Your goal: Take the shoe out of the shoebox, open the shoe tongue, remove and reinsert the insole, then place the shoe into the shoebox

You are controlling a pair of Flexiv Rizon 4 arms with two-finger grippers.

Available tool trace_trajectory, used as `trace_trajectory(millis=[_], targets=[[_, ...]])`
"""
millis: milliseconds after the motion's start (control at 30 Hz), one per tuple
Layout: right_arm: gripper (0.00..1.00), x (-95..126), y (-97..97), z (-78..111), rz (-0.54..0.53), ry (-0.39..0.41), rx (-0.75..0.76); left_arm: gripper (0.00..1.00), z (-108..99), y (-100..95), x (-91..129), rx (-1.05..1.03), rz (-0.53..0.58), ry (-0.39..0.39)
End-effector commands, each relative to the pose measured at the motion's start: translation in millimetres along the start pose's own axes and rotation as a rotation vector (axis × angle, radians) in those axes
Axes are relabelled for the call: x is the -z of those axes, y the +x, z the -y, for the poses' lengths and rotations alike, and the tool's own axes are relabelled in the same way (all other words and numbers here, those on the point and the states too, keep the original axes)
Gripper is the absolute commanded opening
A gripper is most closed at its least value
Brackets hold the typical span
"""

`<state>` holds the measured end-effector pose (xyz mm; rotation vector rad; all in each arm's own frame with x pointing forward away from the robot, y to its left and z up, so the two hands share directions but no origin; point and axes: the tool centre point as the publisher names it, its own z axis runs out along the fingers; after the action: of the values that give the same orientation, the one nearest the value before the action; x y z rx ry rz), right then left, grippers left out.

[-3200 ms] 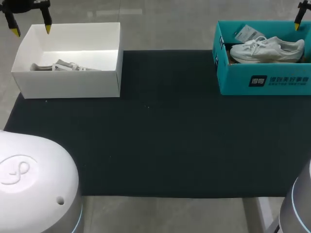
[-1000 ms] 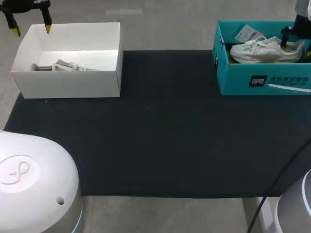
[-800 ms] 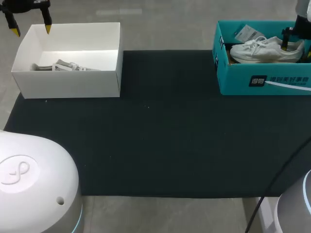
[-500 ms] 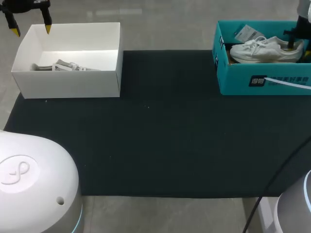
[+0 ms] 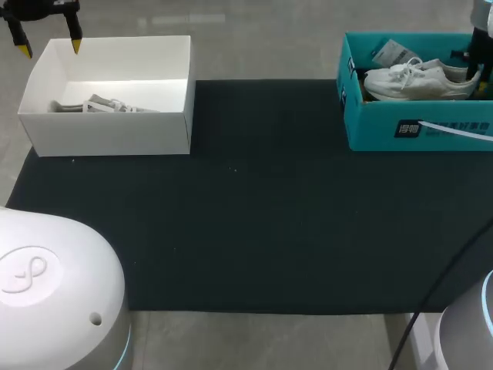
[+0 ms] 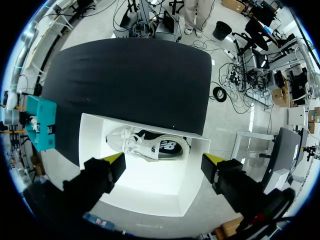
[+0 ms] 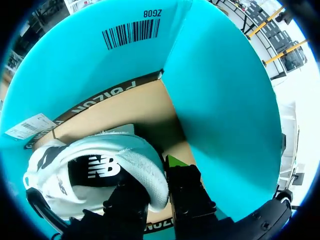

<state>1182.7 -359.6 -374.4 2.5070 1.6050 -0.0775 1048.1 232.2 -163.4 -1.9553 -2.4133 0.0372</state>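
Note:
A white sneaker (image 5: 420, 79) stands upright in the teal shoebox (image 5: 416, 131) at the back right. My right gripper (image 5: 471, 65) is at the shoe's heel. In the right wrist view the right gripper (image 7: 157, 185) is shut on the sneaker's (image 7: 100, 170) heel rim, one finger inside the shoe and one outside, within the teal shoebox (image 7: 225, 100). My left gripper (image 5: 48, 46) hangs open above the white box's far left corner. In the left wrist view the left gripper (image 6: 165, 162) is open, with nothing between its fingers.
The white box (image 5: 108, 131) at the back left holds a second white shoe (image 5: 108, 104), seen also as the second shoe (image 6: 150, 145) in the white box (image 6: 145, 190). A paper tag (image 5: 393, 52) lies in the teal box. The black mat (image 5: 254, 216) covers the table.
My right gripper's fingers have moved down and closed on the sneaker's heel. The left arm has not moved.

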Motion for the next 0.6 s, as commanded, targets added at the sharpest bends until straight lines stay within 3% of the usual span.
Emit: trace_trajectory(millis=[33,267,600], targets=[[0.0,11.8,-3.4,-6.7,0.003,0.121,-0.017,1.0,-0.3,0.3,0.4,-0.001,-0.001,0.0],[0.0,46.1,-14.5,-3.5,-0.025,0.104,-0.055,1.0,-0.3,0.3,0.4,-0.001,-0.001,0.0],[0.0,127.8,-26.7,4.8,-0.045,0.042,-0.038,1.0,-0.3,0.3,0.4,-0.001,-0.001,0.0]])
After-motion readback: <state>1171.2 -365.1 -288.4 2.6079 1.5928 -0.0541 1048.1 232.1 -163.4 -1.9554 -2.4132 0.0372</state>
